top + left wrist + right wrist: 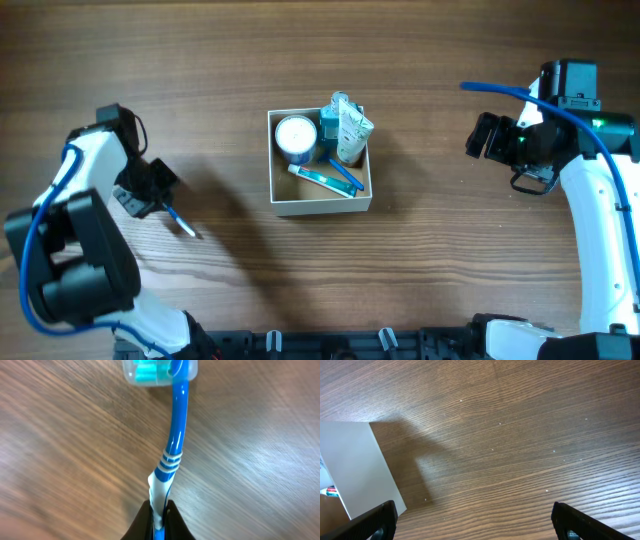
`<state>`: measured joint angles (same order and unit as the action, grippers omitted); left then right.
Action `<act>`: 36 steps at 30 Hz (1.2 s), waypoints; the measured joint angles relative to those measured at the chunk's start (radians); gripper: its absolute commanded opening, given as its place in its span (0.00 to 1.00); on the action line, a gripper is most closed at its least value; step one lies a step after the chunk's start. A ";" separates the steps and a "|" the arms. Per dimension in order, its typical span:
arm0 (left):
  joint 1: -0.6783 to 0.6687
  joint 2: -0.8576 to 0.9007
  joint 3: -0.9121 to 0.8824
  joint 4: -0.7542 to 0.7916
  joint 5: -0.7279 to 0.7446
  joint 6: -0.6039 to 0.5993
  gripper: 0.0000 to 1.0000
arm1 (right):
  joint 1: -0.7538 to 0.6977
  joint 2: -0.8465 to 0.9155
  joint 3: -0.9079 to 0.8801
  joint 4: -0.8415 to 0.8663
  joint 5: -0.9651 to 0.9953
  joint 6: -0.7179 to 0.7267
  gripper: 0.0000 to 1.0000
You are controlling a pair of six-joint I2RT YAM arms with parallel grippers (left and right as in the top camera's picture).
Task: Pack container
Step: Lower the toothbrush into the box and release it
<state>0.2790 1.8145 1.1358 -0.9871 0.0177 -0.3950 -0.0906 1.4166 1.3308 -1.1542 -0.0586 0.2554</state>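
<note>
Evidently light and slick, the blue plastic toothbrush (177, 425) is tail-pinched in the left gripper's (159, 508) jaws; the right gripper (477, 521) gapes empty.

Robot lab workstation: wood-grain table (420, 290), exposed blue cable (495, 88)

left gripper (159, 512) clamps the white handle end of a blue toothbrush (176, 425), its clear-capped head over the wooden table (60, 435).
</note>
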 measured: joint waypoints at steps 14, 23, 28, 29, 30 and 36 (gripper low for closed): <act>-0.631 -0.502 0.145 0.018 0.002 0.469 0.04 | 0.000 0.000 0.000 0.008 0.000 0.000 1.00; -0.836 -0.397 0.145 0.011 0.074 0.909 0.04 | 0.000 0.000 0.000 0.008 0.000 0.000 1.00; -0.836 -0.267 0.145 0.039 0.086 0.956 0.04 | 0.000 0.000 0.000 0.008 0.000 0.000 1.00; -0.836 -0.244 0.145 0.045 0.086 0.959 0.04 | 0.000 0.000 0.000 0.009 0.000 0.000 1.00; -0.836 -0.225 0.145 0.055 0.086 0.962 0.04 | 0.000 0.000 0.000 0.009 0.000 0.000 1.00; -0.836 -0.210 0.145 0.095 0.086 0.967 0.04 | 0.000 0.000 0.000 0.011 0.000 0.000 1.00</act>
<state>-0.5571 1.6047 1.2804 -0.8925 0.1040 0.5724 -0.0906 1.4166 1.3308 -1.1435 -0.0586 0.2554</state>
